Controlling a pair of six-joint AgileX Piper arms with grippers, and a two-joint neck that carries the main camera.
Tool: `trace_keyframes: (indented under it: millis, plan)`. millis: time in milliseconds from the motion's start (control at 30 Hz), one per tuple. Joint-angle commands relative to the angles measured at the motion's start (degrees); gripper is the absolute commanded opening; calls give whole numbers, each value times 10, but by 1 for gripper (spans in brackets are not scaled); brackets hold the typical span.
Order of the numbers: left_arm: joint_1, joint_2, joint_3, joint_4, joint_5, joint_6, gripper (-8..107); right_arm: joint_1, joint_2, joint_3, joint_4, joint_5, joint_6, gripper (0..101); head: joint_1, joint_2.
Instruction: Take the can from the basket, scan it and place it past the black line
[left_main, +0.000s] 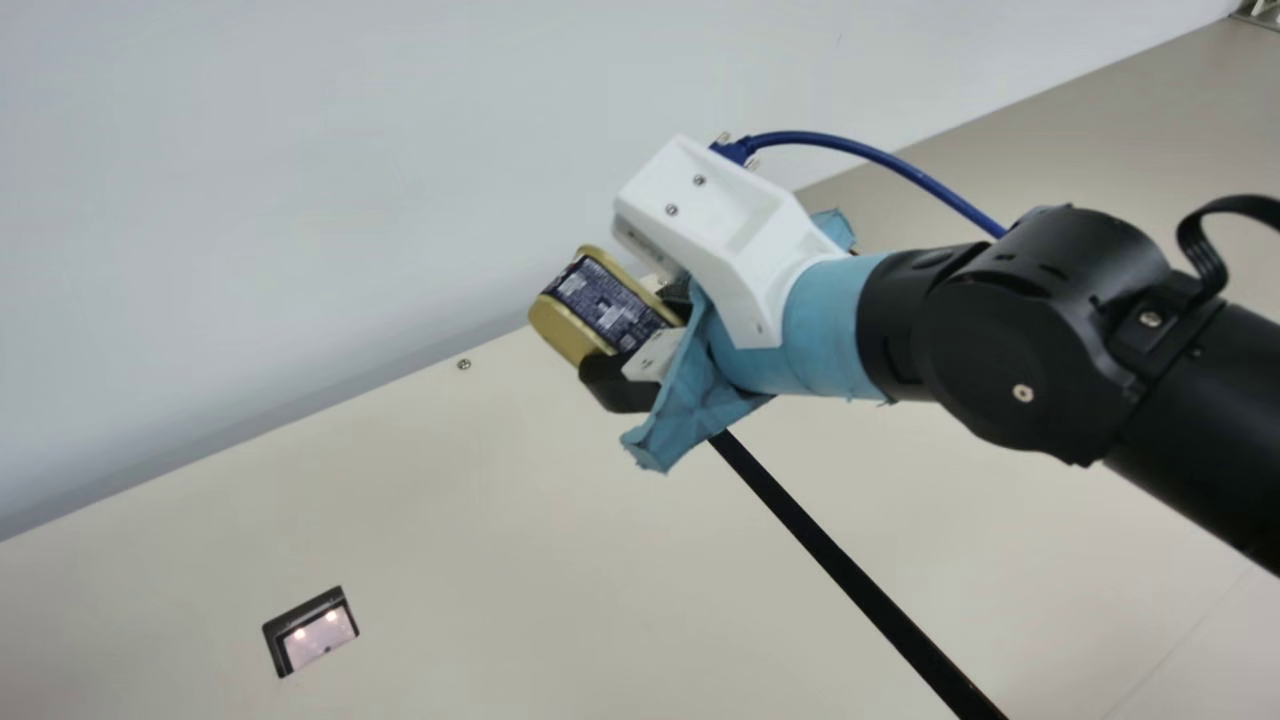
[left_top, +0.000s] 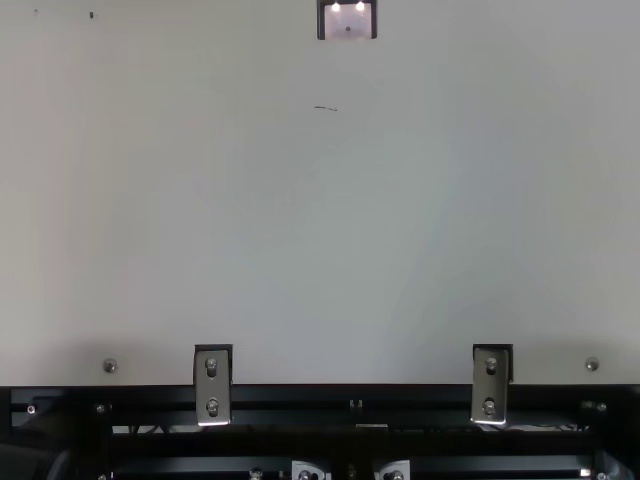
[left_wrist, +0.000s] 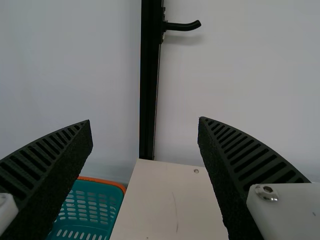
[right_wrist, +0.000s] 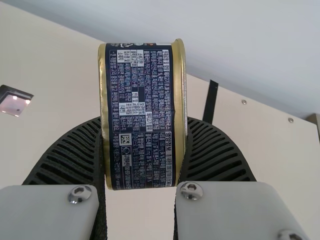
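Cream table (left_main: 480, 520), extending beneath and beyond the right gripper (left_main: 625, 328), whose fingers are parted by the can's height and closed upon its two ends. Left gripper (left_wrist: 145, 125): fingers spread wide apart, in the left wrist view. Teal basket (left_wrist: 85, 210) with orange rim, beyond and partly behind one finger of the left gripper. Black line (left_main: 850, 570), crossing the table and passing behind the right gripper in the main view. Can (left_main: 605, 305), gold-rimmed with a dark printed label, gripped between the right fingers and projecting past their tips; its height over the table cannot be judged with certainty. Dark-framed scanner window (left_main: 320, 635), in the table, well apart from the right gripper.
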Motion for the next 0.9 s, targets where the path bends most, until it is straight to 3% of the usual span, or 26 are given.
trace_keyframes:
  millis: [0,867]
  plan:
    - [0,0,0,0,0,0,90,-14,-3,1,6,1,-6,0,-18,-14]
    - [0,0,0,0,0,0,90,-170,-27,-9,95,37,-115,0,-18,-14]
